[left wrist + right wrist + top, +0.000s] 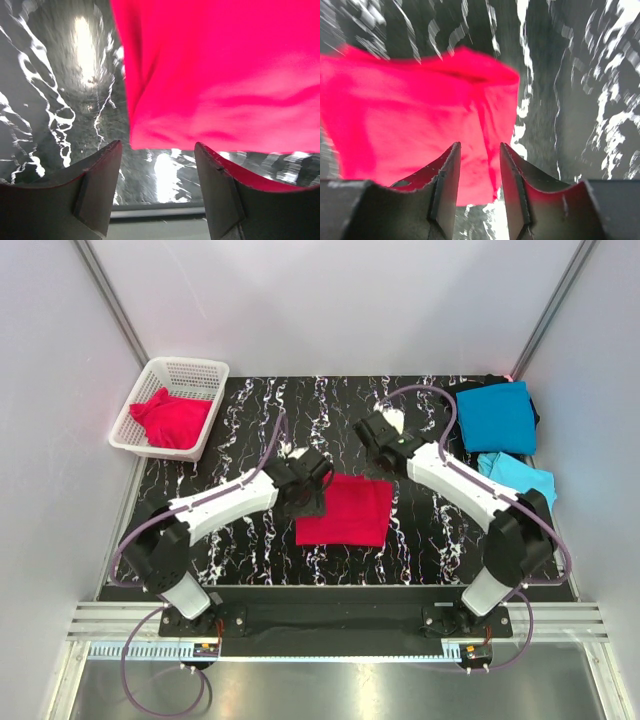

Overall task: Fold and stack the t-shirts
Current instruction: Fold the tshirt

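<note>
A folded crimson-red t-shirt (346,511) lies as a rectangle in the middle of the black marble table. It fills the upper right of the left wrist view (220,75) and the left of the right wrist view (415,115). My left gripper (308,502) is open and empty at the shirt's left edge (157,147). My right gripper (372,435) is open and empty above the shirt's far right corner (479,150). A teal-blue t-shirt (496,416) lies folded at the back right, with a sky-blue one (518,475) just in front of it.
A white mesh basket (205,375) at the back left holds another crumpled red shirt (172,418). White walls enclose the table on three sides. A metal rail (330,615) runs along the near edge by the arm bases.
</note>
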### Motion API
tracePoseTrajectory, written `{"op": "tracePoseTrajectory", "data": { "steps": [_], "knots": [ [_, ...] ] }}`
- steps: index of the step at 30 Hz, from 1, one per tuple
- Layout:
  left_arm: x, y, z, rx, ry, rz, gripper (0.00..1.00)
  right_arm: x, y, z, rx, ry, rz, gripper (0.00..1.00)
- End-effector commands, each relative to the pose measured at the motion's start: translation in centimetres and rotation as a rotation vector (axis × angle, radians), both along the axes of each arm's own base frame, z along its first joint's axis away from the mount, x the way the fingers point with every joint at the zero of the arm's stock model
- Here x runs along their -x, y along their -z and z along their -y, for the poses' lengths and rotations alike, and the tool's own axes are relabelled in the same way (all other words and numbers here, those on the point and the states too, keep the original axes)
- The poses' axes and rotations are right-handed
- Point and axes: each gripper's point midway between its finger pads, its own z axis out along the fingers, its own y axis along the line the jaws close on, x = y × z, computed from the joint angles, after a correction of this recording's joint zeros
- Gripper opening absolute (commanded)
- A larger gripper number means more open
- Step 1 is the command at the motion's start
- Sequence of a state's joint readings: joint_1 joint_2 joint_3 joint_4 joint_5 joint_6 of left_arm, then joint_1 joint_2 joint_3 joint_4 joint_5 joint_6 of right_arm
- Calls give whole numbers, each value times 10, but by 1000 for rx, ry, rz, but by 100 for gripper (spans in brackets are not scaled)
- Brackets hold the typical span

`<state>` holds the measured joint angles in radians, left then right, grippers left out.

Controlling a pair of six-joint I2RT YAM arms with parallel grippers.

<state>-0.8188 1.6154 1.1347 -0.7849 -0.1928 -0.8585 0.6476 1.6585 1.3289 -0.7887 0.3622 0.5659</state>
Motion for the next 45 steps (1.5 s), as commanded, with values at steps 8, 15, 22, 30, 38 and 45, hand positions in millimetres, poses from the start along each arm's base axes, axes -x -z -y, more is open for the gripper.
{"op": "tracePoseTrajectory", "data": {
  "steps": [8,15,22,30,38,45],
  "knots": [
    [-75,-43,7,-7,-49,132,65,-30,10,-18,30,-60,14,3],
    [-114,2,-5,37,-108,48,61,-35,36,-26,-16,-80,-21,0],
    [-140,-3,-6,147,-135,48,61,-45,21,-24,-31,-90,20,2],
    [-148,-36,10,260,-113,69,61,-48,-3,-24,-55,-84,77,7],
    [-153,-51,30,343,-80,60,61,-50,7,-32,-61,-109,48,5],
    [-158,-45,39,347,-76,46,60,-52,10,-37,-84,-116,44,4]
  ]
}}
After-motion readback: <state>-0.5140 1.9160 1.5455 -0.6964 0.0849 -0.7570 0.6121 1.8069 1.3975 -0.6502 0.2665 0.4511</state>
